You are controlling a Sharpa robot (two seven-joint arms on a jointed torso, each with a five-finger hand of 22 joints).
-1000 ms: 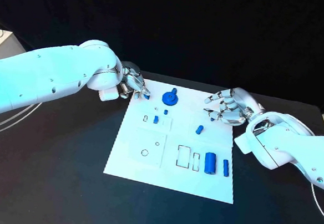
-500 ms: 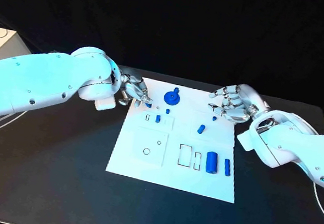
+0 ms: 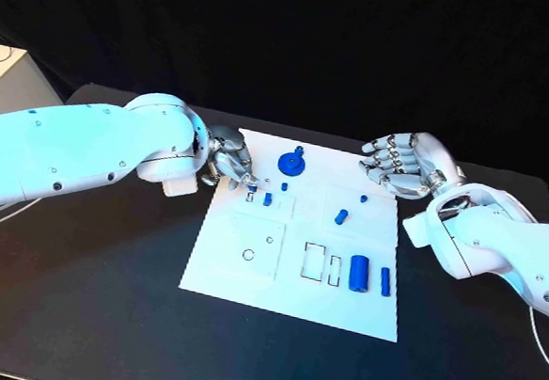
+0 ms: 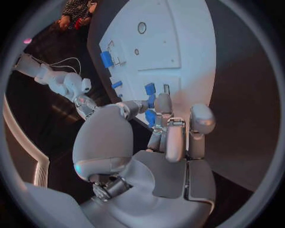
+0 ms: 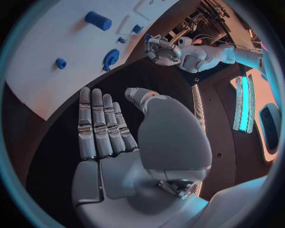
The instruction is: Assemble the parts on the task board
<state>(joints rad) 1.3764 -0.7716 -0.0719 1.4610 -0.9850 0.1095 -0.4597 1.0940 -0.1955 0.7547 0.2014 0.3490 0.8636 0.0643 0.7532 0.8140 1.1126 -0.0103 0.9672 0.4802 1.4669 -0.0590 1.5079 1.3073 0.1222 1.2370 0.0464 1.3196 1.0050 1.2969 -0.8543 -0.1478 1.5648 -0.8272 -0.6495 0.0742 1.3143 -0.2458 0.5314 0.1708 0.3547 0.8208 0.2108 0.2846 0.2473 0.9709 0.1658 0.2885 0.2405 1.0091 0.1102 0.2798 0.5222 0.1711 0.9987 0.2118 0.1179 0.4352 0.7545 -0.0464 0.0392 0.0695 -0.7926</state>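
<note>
Parts [image 3: 359, 274], small and blue, lie scattered on the white task board [image 3: 249, 282] mid-table, left hand [image 3: 228, 160] pinching one blue piece [image 4: 151, 117] at its corner, right hand [image 3: 408, 162] flat, holding nothing.

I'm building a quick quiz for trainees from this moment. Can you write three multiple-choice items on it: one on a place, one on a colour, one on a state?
1. Where on the task board does the round gear-like part lie?
A. far edge
B. near edge
C. off the board

2. What colour are the parts?
A. red
B. blue
C. yellow

3. How is the right hand?
A. holding a part
B. pressed on the board
C. open, holding nothing

Answers:
1. A, the head view shows it by the board's far edge.
2. B, every piece is blue, such as the cylinder.
3. C, the right wrist view shows straight fingers and a bare palm.
</note>
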